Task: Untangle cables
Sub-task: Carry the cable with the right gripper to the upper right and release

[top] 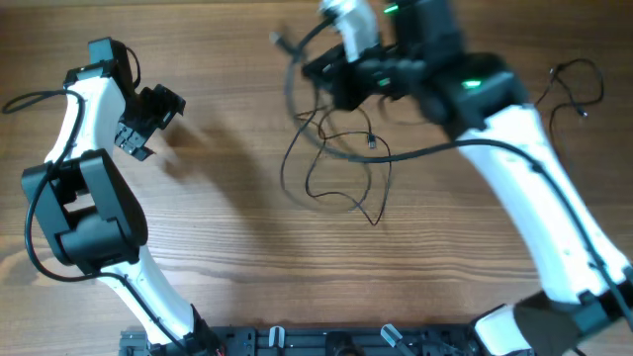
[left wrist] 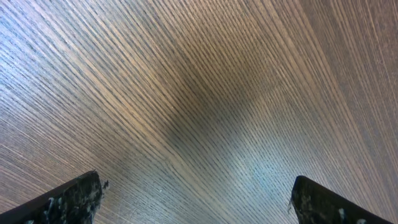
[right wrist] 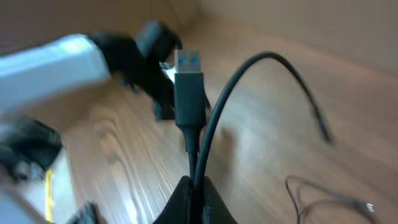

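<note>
Overhead puts the cables (top: 336, 163) in a loose tangle of loops on the table (top: 227, 237), just under and toward the robot from the right gripper (right wrist: 194, 198), with one strand rising to it. That gripper is clamped tight on a cable just behind its USB plug (right wrist: 187, 87), which stands upright above the fingertips. A second, thicker strand arcs up out of the same pinch. The left gripper (left wrist: 195, 186) is well apart from the right gripper, on its left, jaws spread wide over bare wood and holding nothing.

These cables look light, thin and limp. They should drag and snag on each other rather than slide free, and a thin strand could slip through a pinch. The stiff plug ends are likely the surest hold; failing that, a free loop away from any crossing.

Count: at least two cables in the tangle, and one more thin cord (top: 579, 84) lying alone, well to the right of the right gripper. An exact total is hard to tell. Two arms, two grippers.
</note>
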You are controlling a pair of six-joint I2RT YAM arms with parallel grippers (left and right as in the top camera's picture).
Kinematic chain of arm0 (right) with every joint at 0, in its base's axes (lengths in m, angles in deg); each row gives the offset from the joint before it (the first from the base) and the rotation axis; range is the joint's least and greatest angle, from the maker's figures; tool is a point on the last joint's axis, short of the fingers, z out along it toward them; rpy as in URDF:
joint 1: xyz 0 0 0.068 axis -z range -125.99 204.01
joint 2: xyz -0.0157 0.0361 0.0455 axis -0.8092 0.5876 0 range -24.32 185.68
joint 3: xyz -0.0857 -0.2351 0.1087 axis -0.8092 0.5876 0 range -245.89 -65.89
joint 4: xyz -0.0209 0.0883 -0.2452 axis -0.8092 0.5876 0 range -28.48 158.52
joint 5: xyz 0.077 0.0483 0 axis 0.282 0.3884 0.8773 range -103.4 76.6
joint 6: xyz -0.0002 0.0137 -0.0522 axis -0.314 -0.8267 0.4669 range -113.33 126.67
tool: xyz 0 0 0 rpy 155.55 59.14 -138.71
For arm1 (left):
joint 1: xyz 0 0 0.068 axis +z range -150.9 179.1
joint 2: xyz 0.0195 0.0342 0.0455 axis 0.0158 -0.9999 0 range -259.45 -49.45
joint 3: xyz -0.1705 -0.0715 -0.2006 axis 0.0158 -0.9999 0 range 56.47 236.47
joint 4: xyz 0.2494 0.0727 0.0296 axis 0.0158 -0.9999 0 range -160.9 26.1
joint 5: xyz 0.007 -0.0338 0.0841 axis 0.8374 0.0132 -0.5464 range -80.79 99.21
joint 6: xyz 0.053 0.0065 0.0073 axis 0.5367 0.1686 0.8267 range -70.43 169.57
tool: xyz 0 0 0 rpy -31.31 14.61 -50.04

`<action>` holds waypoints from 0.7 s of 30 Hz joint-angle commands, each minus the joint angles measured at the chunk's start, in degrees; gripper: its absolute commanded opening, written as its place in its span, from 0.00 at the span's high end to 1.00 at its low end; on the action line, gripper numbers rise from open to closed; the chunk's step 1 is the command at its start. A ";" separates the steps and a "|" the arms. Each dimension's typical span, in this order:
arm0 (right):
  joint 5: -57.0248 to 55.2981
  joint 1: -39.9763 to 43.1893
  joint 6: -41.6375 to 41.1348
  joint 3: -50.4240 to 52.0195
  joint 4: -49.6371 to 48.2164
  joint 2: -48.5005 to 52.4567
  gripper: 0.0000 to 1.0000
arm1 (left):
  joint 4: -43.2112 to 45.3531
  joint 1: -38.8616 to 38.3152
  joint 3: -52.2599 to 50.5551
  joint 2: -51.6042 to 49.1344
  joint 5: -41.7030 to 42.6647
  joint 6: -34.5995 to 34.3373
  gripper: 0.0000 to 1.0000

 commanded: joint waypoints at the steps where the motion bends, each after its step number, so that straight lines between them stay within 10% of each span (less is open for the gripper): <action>1: 12.44 8.98 -6.27 -0.48 -3.21 -5.42 0.96 | 0.09 -0.15 -0.57 -0.17 -0.37 -0.13 0.00; 11: 8.13 24.65 -1.77 -0.31 7.39 -5.70 0.96 | 0.09 -0.15 -0.57 -0.20 -0.37 -0.13 0.00; 21: -24.96 27.23 11.39 -0.31 22.18 0.83 0.96 | 0.09 -0.22 -0.57 -0.20 -0.35 -0.13 0.00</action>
